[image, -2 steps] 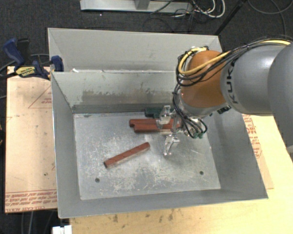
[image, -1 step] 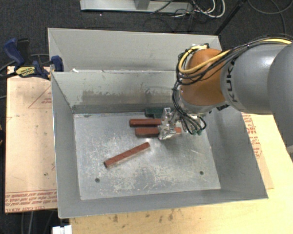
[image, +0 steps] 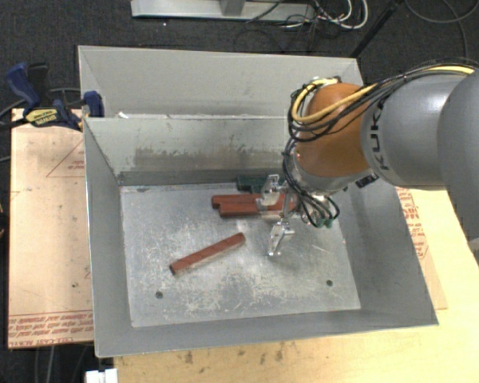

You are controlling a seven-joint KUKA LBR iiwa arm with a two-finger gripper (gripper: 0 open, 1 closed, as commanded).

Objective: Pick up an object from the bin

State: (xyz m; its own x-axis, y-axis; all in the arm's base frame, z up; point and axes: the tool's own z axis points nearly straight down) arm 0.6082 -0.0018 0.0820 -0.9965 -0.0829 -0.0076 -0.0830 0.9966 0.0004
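Note:
My gripper (image: 276, 243) hangs low over the bin floor, right of centre, its two thin metal fingers standing apart with nothing between them. A long reddish-brown stick (image: 207, 253) lies slanted on the floor just to its left, its near end a short way from the fingertips. A darker brown block (image: 235, 206) rests up and to the left of the gripper, close to the back wall. A small dark green piece (image: 251, 183) sits behind that block, partly hidden by the gripper's body.
The arm, with its orange cover and cables, reaches in from the right over the bin's back right part. Bare scratched floor stretches along the front and left of the bin.

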